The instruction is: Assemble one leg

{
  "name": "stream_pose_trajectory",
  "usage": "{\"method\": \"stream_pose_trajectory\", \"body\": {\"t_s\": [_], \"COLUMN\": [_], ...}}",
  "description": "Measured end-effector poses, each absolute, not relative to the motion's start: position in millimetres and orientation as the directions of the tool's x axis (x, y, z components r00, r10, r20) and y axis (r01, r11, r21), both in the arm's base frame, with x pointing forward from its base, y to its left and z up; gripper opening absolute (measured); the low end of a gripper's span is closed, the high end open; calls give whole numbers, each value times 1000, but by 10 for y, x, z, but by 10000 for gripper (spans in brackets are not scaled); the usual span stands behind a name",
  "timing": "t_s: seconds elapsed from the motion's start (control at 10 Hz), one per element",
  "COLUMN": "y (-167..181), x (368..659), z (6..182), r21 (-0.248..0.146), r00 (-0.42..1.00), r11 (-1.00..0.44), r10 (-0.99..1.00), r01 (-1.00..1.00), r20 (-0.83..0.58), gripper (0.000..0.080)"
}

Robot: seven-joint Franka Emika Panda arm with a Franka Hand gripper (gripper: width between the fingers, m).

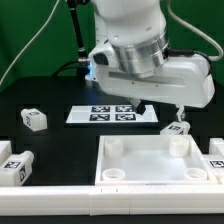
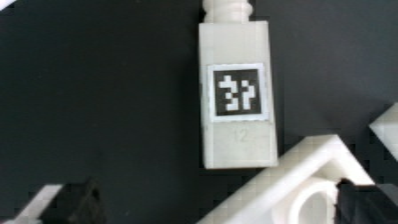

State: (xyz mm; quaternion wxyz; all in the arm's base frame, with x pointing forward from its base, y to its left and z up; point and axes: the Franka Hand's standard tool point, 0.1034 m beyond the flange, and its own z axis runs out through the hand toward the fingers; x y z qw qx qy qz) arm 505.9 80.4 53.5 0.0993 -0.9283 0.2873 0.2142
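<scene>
- The jaws stand wide apart with nothing between them. In the wrist view the dark fingers (image 2: 54, 205) show at the frame's edge, and black table (image 2: 98, 90), a tagged white leg and a white tray-like piece's corner lie in view below them.
- The gripper (image 1: 179, 117) hangs low over the small white plastic square-section leg (image 2: 237, 95). The leg lies on its side with its black-and-white tag facing up and a short peg at one end.
- In the exterior view this leg (image 1: 178, 130) sits just beyond the far rim of the large white square tray-like tabletop piece (image 1: 160, 185), toward the exterior view's right. Whether they touch I cannot tell.
- The wide opening looks meant to let the fingers drop either side of the post's narrow width. The wrist seems lined up along its length for that reason.
- The tray-like piece's nearby corner socket (image 2: 329, 190) is probably where the peg goes, so a pick from here would keep the carry short.
- That corner is also the risk, since one finger may come down close to the rim.
- The thin white marker board (image 1: 113, 114) lies behind, well clear.
- Three spare white tagged posts (image 1: 33, 119) rest apart at the sides.
</scene>
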Motion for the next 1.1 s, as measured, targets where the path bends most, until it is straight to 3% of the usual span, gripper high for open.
{"method": "stream_pose_trajectory", "body": {"t_s": [0.6, 1.1], "y": [820, 1095], "x": [4860, 4818], "z": [458, 433], "r21": [-14, -35], "r00": [585, 565], "r11": [-834, -870], "r10": [-374, -288], "r01": [-551, -491], "r20": [-720, -773], "gripper": [649, 649]}}
